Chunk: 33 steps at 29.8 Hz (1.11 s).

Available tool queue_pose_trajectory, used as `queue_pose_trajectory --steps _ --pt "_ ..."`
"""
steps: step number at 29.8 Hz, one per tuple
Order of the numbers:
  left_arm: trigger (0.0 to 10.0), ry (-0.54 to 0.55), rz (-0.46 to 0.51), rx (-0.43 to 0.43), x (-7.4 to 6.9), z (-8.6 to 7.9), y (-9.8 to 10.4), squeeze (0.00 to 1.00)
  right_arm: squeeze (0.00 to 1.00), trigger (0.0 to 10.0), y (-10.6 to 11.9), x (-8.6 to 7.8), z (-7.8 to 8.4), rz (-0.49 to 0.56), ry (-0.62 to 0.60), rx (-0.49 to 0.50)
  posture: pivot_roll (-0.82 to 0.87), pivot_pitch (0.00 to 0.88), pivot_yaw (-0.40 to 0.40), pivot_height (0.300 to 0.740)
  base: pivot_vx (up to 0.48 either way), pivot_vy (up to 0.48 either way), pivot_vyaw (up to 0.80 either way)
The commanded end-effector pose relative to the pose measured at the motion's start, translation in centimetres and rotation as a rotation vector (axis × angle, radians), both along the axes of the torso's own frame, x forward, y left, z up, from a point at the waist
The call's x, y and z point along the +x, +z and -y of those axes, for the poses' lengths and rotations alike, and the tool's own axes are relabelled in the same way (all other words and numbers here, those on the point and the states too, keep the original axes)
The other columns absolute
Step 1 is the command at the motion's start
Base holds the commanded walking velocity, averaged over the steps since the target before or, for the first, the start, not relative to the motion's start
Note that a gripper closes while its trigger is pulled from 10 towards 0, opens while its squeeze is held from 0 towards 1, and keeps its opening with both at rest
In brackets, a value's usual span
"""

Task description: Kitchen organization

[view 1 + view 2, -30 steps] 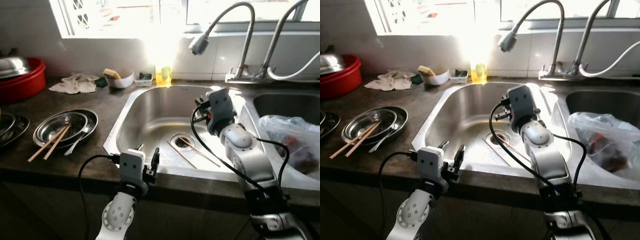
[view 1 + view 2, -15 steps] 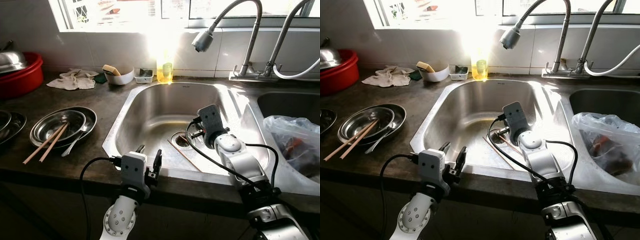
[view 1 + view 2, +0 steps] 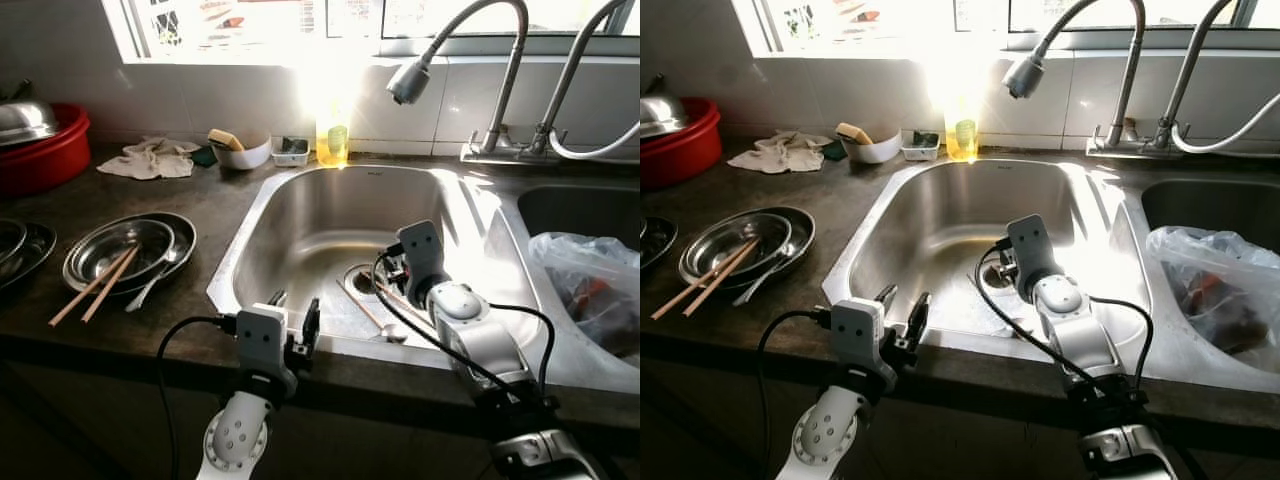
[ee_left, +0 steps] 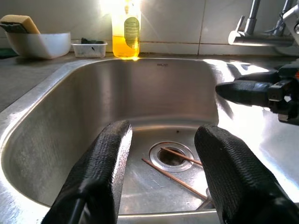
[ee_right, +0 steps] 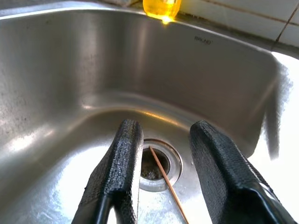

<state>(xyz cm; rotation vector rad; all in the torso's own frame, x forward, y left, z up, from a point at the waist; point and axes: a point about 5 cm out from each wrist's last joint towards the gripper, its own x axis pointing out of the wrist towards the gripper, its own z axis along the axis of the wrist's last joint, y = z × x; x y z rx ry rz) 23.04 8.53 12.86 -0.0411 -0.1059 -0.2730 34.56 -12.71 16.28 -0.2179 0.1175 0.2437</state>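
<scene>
Two thin wooden chopsticks [image 4: 175, 177] lie on the bottom of the steel sink [image 3: 250, 230], one with its end over the drain [image 5: 174, 161]. My right gripper [image 5: 161, 128] hangs at about the height of the sink's rim, well above the drain, open, with one chopstick [image 5: 168, 184] running between its fingers' line and nothing held. From the head it is the silver arm reaching out over the sink, right gripper [image 3: 397, 272]. My left gripper [image 3: 295, 310] is open at the sink's front rim, pointing into the basin, empty. Another pair of chopsticks [image 3: 90, 287] rests across stacked metal plates [image 3: 175, 232] on the left counter.
A yellow soap bottle [image 3: 332, 135], a small tray and a white bowl with a sponge [image 3: 240, 152] stand behind the sink. A cloth [image 3: 150, 160] and a red basin [image 3: 45, 150] sit far left. The spray faucet [image 3: 410, 80] overhangs the basin. A plastic bag [image 3: 590, 285] fills the right sink.
My right gripper has come down from above the sink's right side to about the height of the rim, ending over the drain. The camera shifted slightly. The left gripper stayed at the front rim.
</scene>
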Motion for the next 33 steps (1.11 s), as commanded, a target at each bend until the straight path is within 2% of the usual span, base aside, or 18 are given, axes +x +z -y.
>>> queue_pose_trajectory --steps 1,2,4,7,9,11,12,15,17,21,28,33 --pt "10.0 0.027 -0.018 0.001 0.1 0.0 0.0 0.0 0.0 10.0 1.3 -0.4 0.0 0.076 -0.003 0.051 0.04 0.014 0.003 0.74 0.0 0.0 0.0" --pt "10.0 0.036 -0.035 0.015 0.2 -0.1 -0.2 0.0 0.0 10.0 2.3 -0.8 -0.2 0.132 0.001 0.076 0.04 0.014 0.003 0.74 0.0 0.0 0.0" --pt "10.0 0.039 -0.035 0.019 0.1 -0.1 -0.2 0.0 0.0 10.0 2.6 -1.0 -0.2 0.151 0.0 0.079 0.04 0.014 0.003 0.74 0.0 0.0 0.0" --pt "10.0 0.025 -0.023 0.041 -0.1 -0.1 -0.1 0.0 0.0 10.0 4.5 -2.5 -0.4 0.294 0.014 0.112 0.04 0.015 0.005 0.74 0.0 0.0 0.0" --pt "10.0 0.025 -0.023 0.041 -0.1 -0.1 -0.1 0.0 0.0 10.0 4.5 -2.5 -0.4 0.294 0.014 0.112 0.04 0.015 0.005 0.74 0.0 0.0 0.0" --pt "10.0 0.02 -0.023 0.032 -0.2 -0.1 -0.1 0.0 0.0 10.0 5.0 -4.1 -0.4 0.359 0.01 0.146 0.03 0.015 0.008 0.74 0.0 0.0 0.0" --pt "10.0 0.02 -0.023 0.032 -0.2 -0.1 -0.1 0.0 0.0 10.0 5.0 -4.1 -0.4 0.359 0.01 0.146 0.03 0.015 0.008 0.74 0.0 0.0 0.0" --pt "10.0 0.005 -0.015 0.037 -0.3 0.0 0.1 0.0 0.0 10.0 4.9 -6.3 -0.2 0.418 -0.01 0.204 0.03 0.018 0.013 0.74 0.0 0.0 0.0" --pt "10.0 0.006 -0.009 0.048 -0.3 -0.1 0.1 0.0 0.0 10.0 4.7 -6.8 -0.1 0.423 -0.021 0.202 0.03 0.018 0.014 0.74 0.0 0.0 0.0" --pt "10.0 -0.057 0.037 0.078 -0.6 0.5 1.0 0.0 0.0 10.0 3.6 -8.4 0.2 0.409 -0.058 0.171 0.03 0.022 0.015 0.74 0.0 0.0 0.0" --pt "10.0 -0.141 0.055 0.074 -1.3 1.1 1.2 0.0 0.0 10.0 2.4 -10.4 -0.6 0.353 0.028 0.229 0.02 0.02 0.019 0.74 0.0 0.0 0.0" --pt "10.0 -0.186 0.057 0.073 -1.9 1.3 1.3 0.0 0.0 10.0 2.1 -11.2 -0.9 0.338 0.052 0.236 0.02 0.017 0.02 0.74 0.0 0.0 0.0"
